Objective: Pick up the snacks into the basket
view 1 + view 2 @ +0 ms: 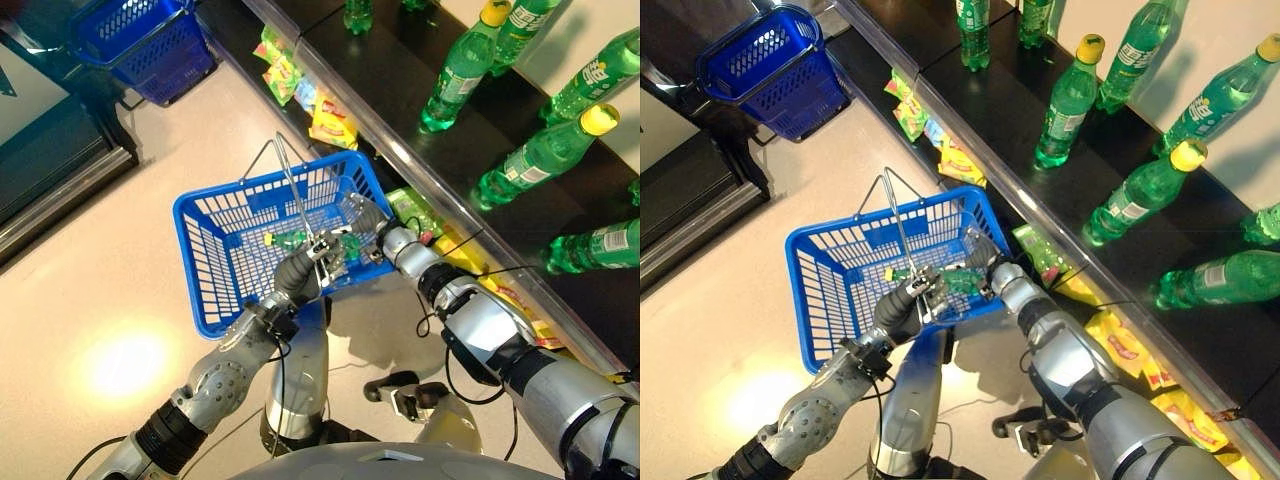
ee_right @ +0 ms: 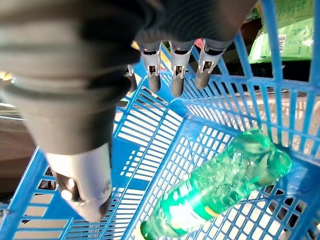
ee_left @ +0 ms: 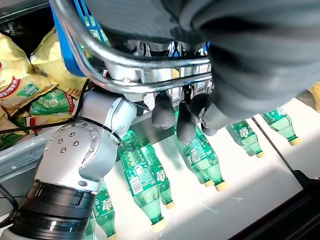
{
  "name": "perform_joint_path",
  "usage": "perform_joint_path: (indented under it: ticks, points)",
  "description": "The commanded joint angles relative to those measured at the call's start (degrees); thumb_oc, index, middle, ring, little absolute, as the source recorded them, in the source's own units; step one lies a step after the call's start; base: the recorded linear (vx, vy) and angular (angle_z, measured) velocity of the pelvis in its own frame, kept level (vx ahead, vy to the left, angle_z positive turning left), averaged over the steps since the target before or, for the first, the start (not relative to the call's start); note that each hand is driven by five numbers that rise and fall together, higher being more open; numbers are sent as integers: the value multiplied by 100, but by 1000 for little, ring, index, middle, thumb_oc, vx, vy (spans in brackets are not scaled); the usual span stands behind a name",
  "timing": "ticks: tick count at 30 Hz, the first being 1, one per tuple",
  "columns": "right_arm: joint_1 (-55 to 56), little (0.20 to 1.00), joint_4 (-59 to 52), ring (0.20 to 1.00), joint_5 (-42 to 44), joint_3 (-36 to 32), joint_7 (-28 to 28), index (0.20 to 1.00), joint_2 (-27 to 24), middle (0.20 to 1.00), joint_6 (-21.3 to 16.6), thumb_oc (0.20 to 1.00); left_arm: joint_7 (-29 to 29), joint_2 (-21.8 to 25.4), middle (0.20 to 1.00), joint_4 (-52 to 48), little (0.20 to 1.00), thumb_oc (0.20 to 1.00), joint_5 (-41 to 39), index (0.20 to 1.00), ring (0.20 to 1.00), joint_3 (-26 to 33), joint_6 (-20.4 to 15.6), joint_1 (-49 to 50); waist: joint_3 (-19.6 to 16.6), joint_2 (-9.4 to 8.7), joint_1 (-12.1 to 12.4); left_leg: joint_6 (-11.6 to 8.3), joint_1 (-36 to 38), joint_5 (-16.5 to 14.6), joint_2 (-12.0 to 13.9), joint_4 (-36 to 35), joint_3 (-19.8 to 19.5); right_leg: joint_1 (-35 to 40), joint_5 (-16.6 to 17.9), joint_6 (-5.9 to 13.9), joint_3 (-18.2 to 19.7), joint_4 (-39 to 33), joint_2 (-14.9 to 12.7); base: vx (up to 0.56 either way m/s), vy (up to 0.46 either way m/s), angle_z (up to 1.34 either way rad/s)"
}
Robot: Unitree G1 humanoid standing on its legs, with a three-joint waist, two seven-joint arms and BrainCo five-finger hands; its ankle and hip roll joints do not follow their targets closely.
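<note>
The left hand (image 1: 312, 262) has its fingers curled round the wire handle (image 3: 150, 62) of the blue basket (image 1: 215, 262), holding it at the near rim. Just beside it the right hand (image 2: 172, 70) hangs over the basket's inside with fingers straight and holding nothing. A green bottle (image 2: 220, 185) lies on the basket floor (on its side). Beyond, snack packets (image 1: 335, 125) sit along the shelf edge, green bottles (image 1: 455, 85) standing above them, and a second blue basket (image 1: 150, 45) stands farther off.
</note>
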Motion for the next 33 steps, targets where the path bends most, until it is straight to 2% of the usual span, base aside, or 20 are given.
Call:
perform_joint_path:
  ticks: [1,5,8,11,14,16,17,18,19,21,22,27,33]
  points:
    - [-322,1000,-1,1000,69,-122,-139,1000,267,1000,-168,1000,-494,-354,200,-1519,200,200,100,200,200,-44,-490,-318,-508,268,21,197,-203,-152,97,187,126,-334,993,378,159,-153,3,0,0,0]
    - [-193,1000,-254,1000,439,-251,-220,1000,289,1000,-246,1000,-431,-355,200,-1405,200,200,248,200,200,150,-603,-240,-535,234,-21,208,-129,-175,88,175,150,-299,1041,389,180,-181,-2,1,10,0]
    - [362,1000,-966,1000,1054,-328,-154,1000,321,1000,-376,1000,-172,-370,200,-1058,200,200,764,200,200,654,-895,-91,-576,143,-90,211,-9,-196,92,119,200,-202,1098,403,203,-260,-8,4,13,0]
    - [811,1000,-1414,1000,1237,-242,-50,1000,352,1000,-411,1000,-81,-387,200,-894,200,200,1010,200,200,919,-948,54,-601,91,-152,214,70,-205,87,79,227,-157,1141,421,208,-278,-14,17,50,-11]
    - [1768,1000,-2324,1000,1263,16,112,1000,249,1000,-451,1000,61,-382,200,-408,200,200,1444,200,200,1440,-1024,424,-633,-50,-378,221,268,-231,113,6,330,-27,1250,443,268,-418,1,8,65,-11]
    - [1973,1000,-2490,1000,1288,46,167,1000,215,1000,-443,1000,82,-384,200,-305,200,200,1507,200,200,1537,-1040,490,-653,-76,-422,221,324,-233,117,-21,354,10,1278,449,270,-460,5,27,41,-19]
    - [2548,1000,-2903,1000,1397,72,289,1000,95,1000,-437,1000,143,-459,200,61,200,200,1606,200,200,1729,-1083,609,-708,-154,-577,225,490,-254,118,-102,429,105,1357,471,272,-556,4,39,47,-18]
    - [2552,1000,-2907,1000,1397,74,288,1000,94,1000,-435,1000,143,-461,200,61,200,200,1606,200,200,1729,-1084,612,-708,-153,-579,225,492,-253,117,-104,429,107,1358,471,272,-557,5,53,70,-27]
    - [2942,1000,-3230,1000,1383,81,418,1000,-84,1000,-437,1000,179,-504,200,378,200,200,1710,200,200,1896,-1096,691,-756,-214,-699,232,605,-279,114,-143,461,163,1420,489,285,-602,-18,28,33,-24]
    - [3150,1000,-3407,1000,1351,98,486,1000,-200,1000,-419,1000,213,-547,200,532,200,200,1797,200,200,1975,-1118,754,-799,-245,-762,239,692,-291,103,-190,493,212,1450,502,304,-638,-21,53,50,-19]
    - [3470,1000,-3544,1000,1345,88,619,1000,-328,1000,-404,1000,231,-608,200,815,200,200,1898,200,200,2091,-1137,806,-863,-312,-882,242,804,-312,113,-205,533,295,1481,495,356,-714,-12,74,52,-11]
    - [4101,1000,-3882,1000,1582,-39,950,1000,-594,1000,-359,1000,212,-838,200,1568,200,200,2086,200,200,2351,-1170,829,-1029,-422,-1159,224,1151,-321,134,-390,660,526,1605,531,417,-997,54,62,36,-22]
    - [4766,1000,-4322,1000,1639,-209,1230,1000,-982,1000,-339,1000,210,-1054,200,2394,200,200,2407,200,200,2677,-1229,833,-1303,-576,-1520,202,1633,-202,112,-928,948,746,2054,669,598,-1578,162,70,36,-29]
